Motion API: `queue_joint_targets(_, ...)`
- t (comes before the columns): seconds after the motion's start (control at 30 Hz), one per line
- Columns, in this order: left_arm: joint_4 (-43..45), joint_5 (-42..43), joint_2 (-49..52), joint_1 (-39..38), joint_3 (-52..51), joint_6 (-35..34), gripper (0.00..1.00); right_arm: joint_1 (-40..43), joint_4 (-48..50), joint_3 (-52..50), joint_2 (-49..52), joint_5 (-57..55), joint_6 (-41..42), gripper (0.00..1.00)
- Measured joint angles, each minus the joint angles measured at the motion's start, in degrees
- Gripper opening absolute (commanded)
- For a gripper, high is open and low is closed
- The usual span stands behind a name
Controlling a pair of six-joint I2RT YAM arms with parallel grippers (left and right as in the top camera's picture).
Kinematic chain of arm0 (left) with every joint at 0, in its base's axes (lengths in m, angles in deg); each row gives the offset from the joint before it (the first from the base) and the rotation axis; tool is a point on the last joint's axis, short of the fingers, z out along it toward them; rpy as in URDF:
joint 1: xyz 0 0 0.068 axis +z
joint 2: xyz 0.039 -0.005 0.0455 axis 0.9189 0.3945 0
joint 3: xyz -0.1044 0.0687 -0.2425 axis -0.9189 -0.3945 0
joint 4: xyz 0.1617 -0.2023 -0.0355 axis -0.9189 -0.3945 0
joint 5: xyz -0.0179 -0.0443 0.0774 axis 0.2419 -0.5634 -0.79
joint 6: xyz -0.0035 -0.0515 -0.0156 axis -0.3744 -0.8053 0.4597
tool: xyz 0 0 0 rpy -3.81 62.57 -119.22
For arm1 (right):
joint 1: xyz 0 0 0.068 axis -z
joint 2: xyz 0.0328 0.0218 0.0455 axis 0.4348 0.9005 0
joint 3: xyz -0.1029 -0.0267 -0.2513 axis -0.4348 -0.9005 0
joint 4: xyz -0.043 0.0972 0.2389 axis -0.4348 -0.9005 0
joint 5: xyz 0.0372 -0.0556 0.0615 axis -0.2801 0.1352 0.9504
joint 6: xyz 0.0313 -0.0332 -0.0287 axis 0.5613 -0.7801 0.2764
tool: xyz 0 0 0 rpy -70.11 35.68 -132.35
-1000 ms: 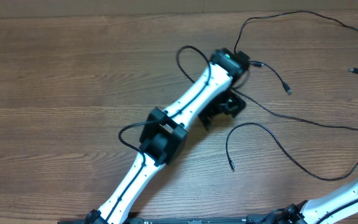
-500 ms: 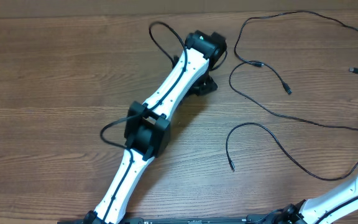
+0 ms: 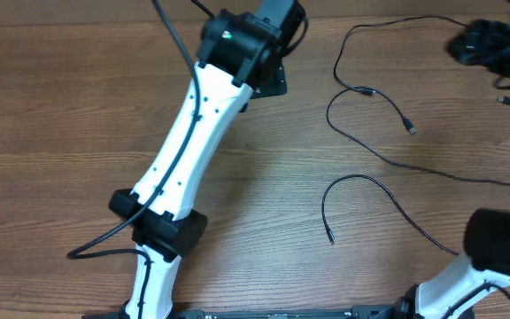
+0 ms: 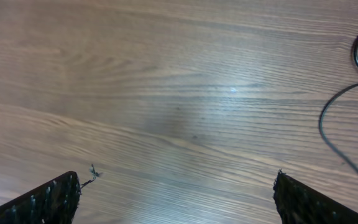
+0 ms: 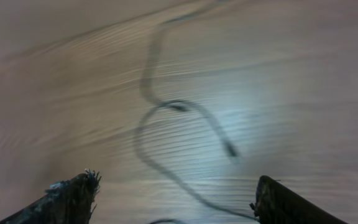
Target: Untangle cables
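Several thin black cables lie spread over the right half of the wooden table. One cable (image 3: 367,91) ends in a plug (image 3: 410,130). A second cable (image 3: 388,202) curls to a tip near the table's middle. A third cable (image 3: 432,168) runs off to the right. My left gripper (image 4: 176,182) is open over bare wood at the far middle, with a cable (image 4: 331,115) to its right. My right gripper (image 5: 176,183) is open high above a blurred cable (image 5: 166,106) and holds nothing; in the overhead view the right gripper (image 3: 482,40) is at the far right corner.
The left arm (image 3: 193,133) lies diagonally across the table from the near left edge. The right arm's elbow (image 3: 496,244) stands at the near right. Two loose plugs (image 3: 503,100) lie near the right edge.
The left arm swung up and left, away from the cables toward the far edge. The right arm rose into view and reached the far right corner, its jaws spreading wider.
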Motion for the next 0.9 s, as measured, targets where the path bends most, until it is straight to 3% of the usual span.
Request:
queue_joint_targets(0.07,-0.4,0.0,-1.2,1.0,0.0,2.8,1.00,-5.4,-0.5,0.0,-2.3,-0.8,0.7,0.87)
queue_joint_targets(0.1,-0.5,0.1,-2.0,1.6,0.0,4.2,0.99,-8.0,-0.6,0.0,-3.3,-1.4,1.2,1.00)
queue_joint_targets(0.4,-0.6,1.6,-11.3,5.0,0.0,17.7,0.99,-25.9,-2.4,0.0,-9.1,-11.0,4.1,1.00)
queue_joint_targets(0.9,-0.6,1.8,-13.1,5.0,0.0,20.7,1.00,-29.9,-4.9,0.0,-9.7,-13.1,4.4,1.00)
